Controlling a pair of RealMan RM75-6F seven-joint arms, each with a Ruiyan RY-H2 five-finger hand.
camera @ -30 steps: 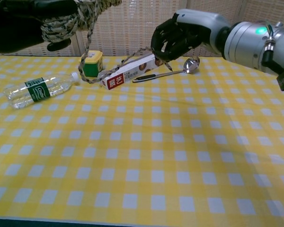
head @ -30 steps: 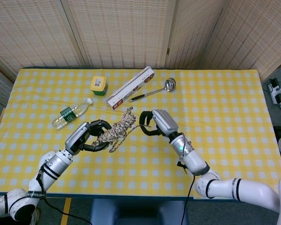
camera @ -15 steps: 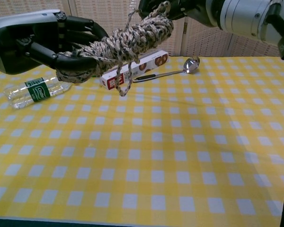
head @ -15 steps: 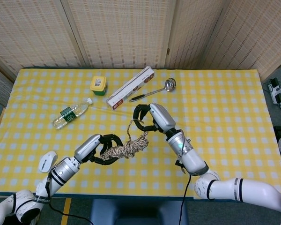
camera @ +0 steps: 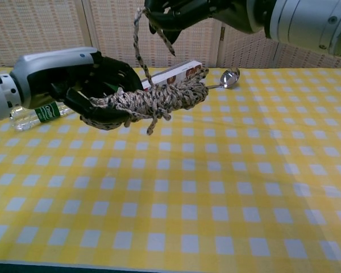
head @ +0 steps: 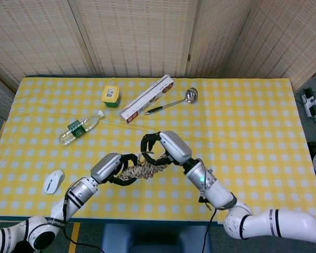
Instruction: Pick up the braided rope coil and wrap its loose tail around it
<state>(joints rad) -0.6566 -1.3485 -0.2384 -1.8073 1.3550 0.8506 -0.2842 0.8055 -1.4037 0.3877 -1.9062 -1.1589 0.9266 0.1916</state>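
Observation:
The braided rope coil [camera: 156, 100] [head: 141, 171] is a tan and brown bundle lying sideways in the air above the table. My left hand [camera: 88, 81] [head: 116, 167] grips its left end. The loose tail [camera: 140, 42] rises from the middle of the coil to my right hand [camera: 179, 12] [head: 160, 149], which pinches it just above and behind the bundle. A short end dangles under the coil.
On the yellow checked table [camera: 227, 187] at the back lie a long snack box [head: 147, 98], a ladle [head: 174, 102], a yellow-lidded jar [head: 110, 96] and a water bottle [head: 80, 126]. A white mouse [head: 52, 181] sits near the front left edge.
My left hand and the coil have moved toward the robot and lower in the chest view. My right hand has carried the tail up over the coil's middle.

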